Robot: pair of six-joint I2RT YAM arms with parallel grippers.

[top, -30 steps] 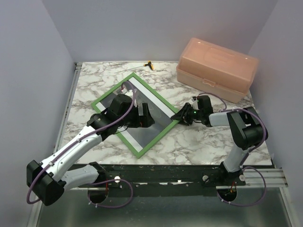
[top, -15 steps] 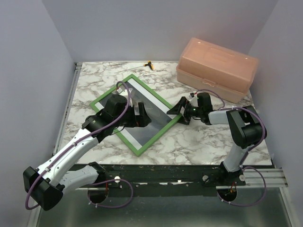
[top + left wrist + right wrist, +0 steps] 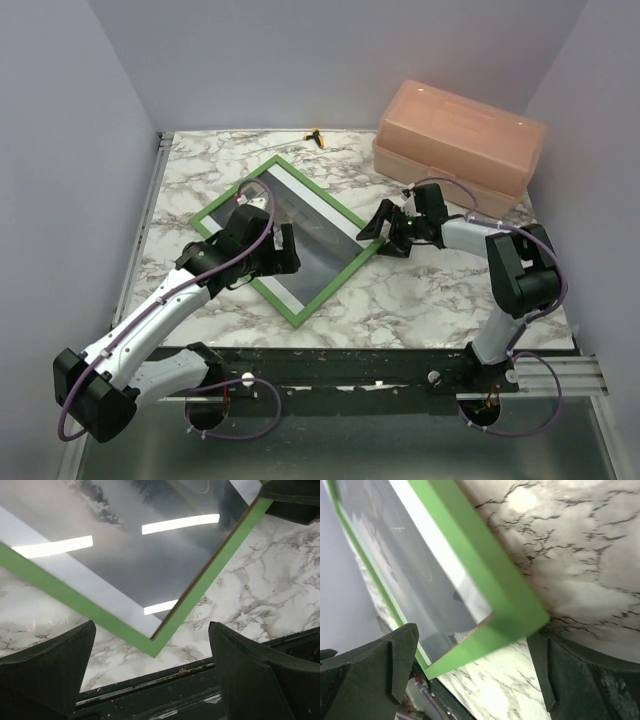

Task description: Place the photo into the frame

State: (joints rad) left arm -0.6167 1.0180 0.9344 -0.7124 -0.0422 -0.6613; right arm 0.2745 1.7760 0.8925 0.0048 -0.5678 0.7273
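Observation:
The frame [image 3: 338, 284] lies flat on the marble table as a green diamond, with the photo [image 3: 310, 240], a grey-sky picture, inside it. My left gripper [image 3: 283, 252] hovers open over the frame's lower left part. In the left wrist view the frame [image 3: 207, 575] has its near corner between my spread fingers [image 3: 50, 670], and the photo [image 3: 150, 565] shines with lamp glare. My right gripper [image 3: 383, 235] is open at the frame's right corner. In the right wrist view that corner of the frame [image 3: 480, 555] sits close to the right finger [image 3: 590, 680]; I cannot tell if they touch. The photo [image 3: 395, 565] lies behind the rail.
A peach plastic box [image 3: 460, 145] stands at the back right of the table. A small yellow and black object [image 3: 317, 136] lies at the back edge. A black rail [image 3: 350, 365] runs along the table's near edge, just beyond the frame's near corner.
My right gripper has opened, let go of the frame's right corner and drawn back a little. The left gripper has shifted left across the photo.

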